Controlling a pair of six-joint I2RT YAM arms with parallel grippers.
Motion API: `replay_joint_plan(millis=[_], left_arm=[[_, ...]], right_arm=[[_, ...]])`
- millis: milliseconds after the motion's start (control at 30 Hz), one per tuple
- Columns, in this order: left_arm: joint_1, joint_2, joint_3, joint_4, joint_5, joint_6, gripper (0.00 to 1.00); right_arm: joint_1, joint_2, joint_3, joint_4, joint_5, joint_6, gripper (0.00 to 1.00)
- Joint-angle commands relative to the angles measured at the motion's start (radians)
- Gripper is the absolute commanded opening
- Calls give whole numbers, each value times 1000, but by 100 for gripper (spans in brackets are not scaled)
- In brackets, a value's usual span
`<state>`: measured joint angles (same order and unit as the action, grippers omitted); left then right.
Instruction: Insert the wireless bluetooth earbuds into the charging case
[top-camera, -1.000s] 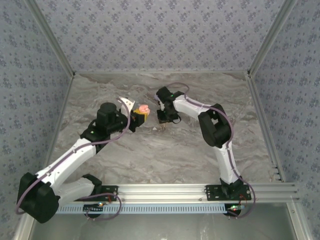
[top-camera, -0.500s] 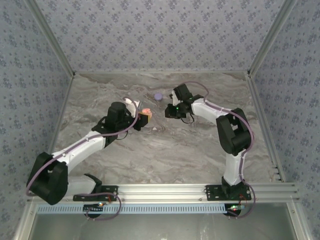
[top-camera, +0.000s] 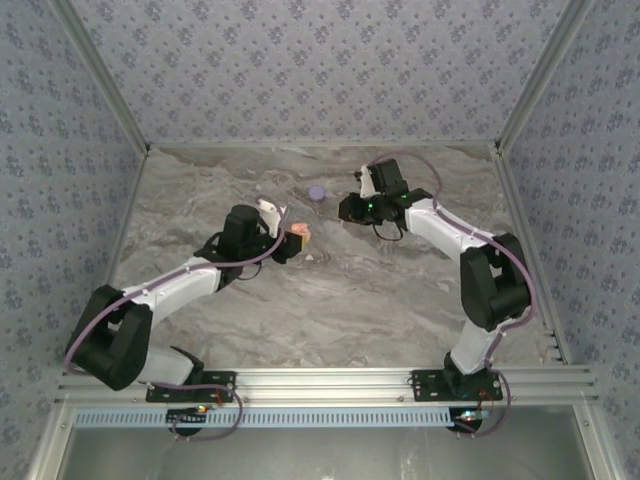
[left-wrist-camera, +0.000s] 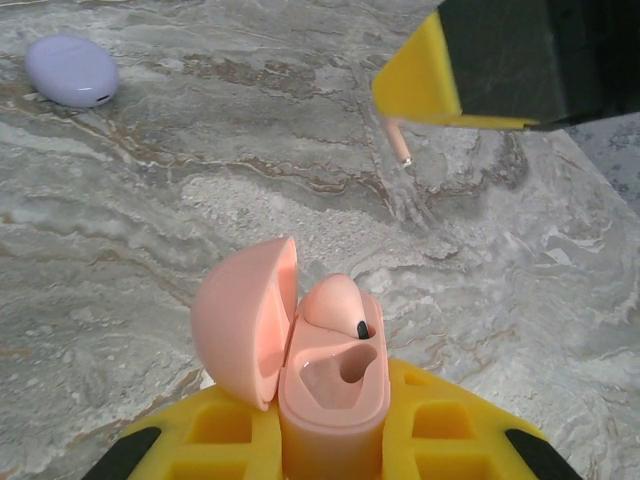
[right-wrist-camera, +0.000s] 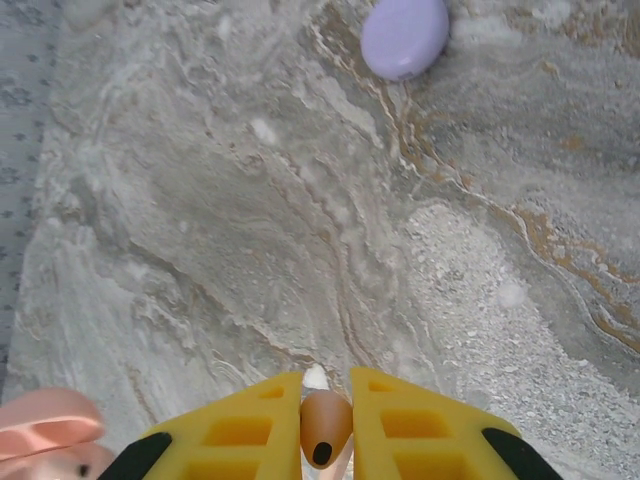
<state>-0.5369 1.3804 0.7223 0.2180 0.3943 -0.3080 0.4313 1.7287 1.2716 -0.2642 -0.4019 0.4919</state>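
In the left wrist view, my left gripper (left-wrist-camera: 330, 402) is shut on the pink charging case (left-wrist-camera: 335, 400), which stands upright with its lid (left-wrist-camera: 240, 330) swung open to the left. One pinkish earbud (left-wrist-camera: 335, 303) sits in the far slot, and the near slot (left-wrist-camera: 345, 370) is hollow. My right gripper (right-wrist-camera: 326, 388) is shut on a second pinkish earbud (right-wrist-camera: 325, 425). From above, the right gripper (top-camera: 347, 208) hovers to the right of and behind the case (top-camera: 298, 235). Its yellow finger (left-wrist-camera: 425, 85) and the earbud's stem (left-wrist-camera: 400, 147) hang beyond the case.
A closed lilac case (top-camera: 317, 192) lies on the marbled table (top-camera: 330, 300) behind both grippers; it is also seen as a lilac case (left-wrist-camera: 70, 70) at upper left and a lilac case (right-wrist-camera: 405, 35) at top. Patterned walls enclose the table.
The left arm has come down with the pink case. The right gripper has moved up and to the right with its earbud, uncovering the lilac case.
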Motion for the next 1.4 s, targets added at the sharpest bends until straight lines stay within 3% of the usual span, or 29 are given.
replay_joint_plan(millis=[0, 500, 900, 1367], left_arm=[[-3, 15, -18, 106, 70, 4, 9], [-5, 67, -70, 371, 174, -25, 9], [-7, 98, -80, 553, 235, -107, 9], [-10, 94, -45, 523, 226, -140, 9]], right_arm=[[-3, -66, -19, 48, -27, 18, 18], [67, -203, -23, 94, -6, -60, 18], [129, -219, 7, 92, -11, -99, 19], [165, -219, 19, 98, -21, -117, 19]])
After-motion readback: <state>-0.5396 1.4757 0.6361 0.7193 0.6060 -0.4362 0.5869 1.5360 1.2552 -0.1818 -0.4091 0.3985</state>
